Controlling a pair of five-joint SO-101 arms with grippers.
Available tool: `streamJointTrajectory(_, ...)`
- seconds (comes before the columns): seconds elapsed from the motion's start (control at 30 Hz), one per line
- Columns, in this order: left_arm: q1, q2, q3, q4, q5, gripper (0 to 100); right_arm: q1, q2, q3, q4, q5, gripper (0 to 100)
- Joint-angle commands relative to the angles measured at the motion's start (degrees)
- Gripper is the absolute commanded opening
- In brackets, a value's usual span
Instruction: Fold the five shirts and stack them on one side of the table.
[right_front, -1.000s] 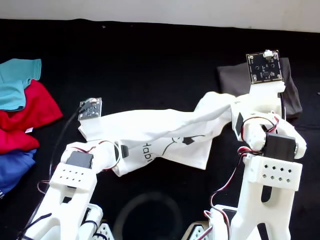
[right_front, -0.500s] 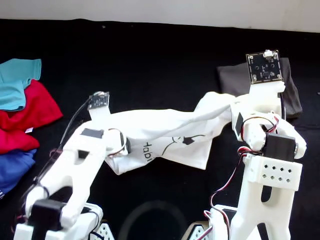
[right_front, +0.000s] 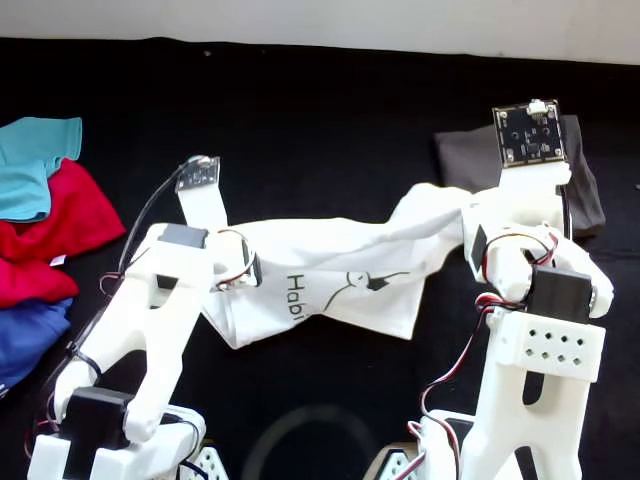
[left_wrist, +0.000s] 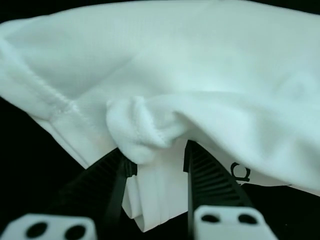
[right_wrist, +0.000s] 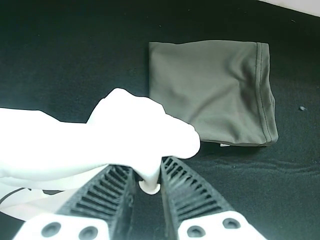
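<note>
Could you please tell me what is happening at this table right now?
The right arm is holding a white shirt, and the left arm is about to grip it. The left claw is open around a bunched edge at one end and the right claw pinches a fold at the other, so it stretches across the black table. A grey shirt lies folded beyond the right claw. A teal shirt, a red shirt and a blue shirt lie heaped, unfolded, on the left arm's side.

I see a black table (right_front: 300, 120) running the full width of my overhead feed, with a pale wall (right_front: 400, 18) along its far edge. On my right wrist feed, a tiny pale speck (right_wrist: 301, 108) sits on the black surface.
</note>
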Motion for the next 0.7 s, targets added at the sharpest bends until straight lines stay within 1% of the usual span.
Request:
streamJointTrajectory(0.0,0.8,0.1,-2.2,0.4,0.6,16,0.6,-1.5,0.1,-1.0,0.1,0.6)
streamJointTrajectory(0.17,0.8,0.2,-2.1,-0.2,0.4,16,0.6,-1.5,0.1,-1.0,0.1,0.6)
streamJointTrajectory(0.3,0.8,1.6,-2.2,-3.7,0.3,16,0.6,-1.6,0.1,-1.0,0.0,0.6)
streamJointTrajectory(0.37,0.8,3.9,-2.4,-4.4,0.3,12,0.6,-1.8,0.1,-0.9,0.0,0.6)
streamJointTrajectory(0.47,0.8,7.0,-2.6,-5.2,0.3,3,0.6,-2.0,0.1,-0.7,0.0,0.6)
streamJointTrajectory(0.53,0.8,8.0,-3.6,-5.5,0.2,1,0.6,-2.0,0.1,-0.7,-0.1,0.6)
streamJointTrajectory(0.67,0.7,7.2,-6.3,-5.5,-0.4,1,0.6,-1.9,0.1,-0.7,-0.2,0.6)
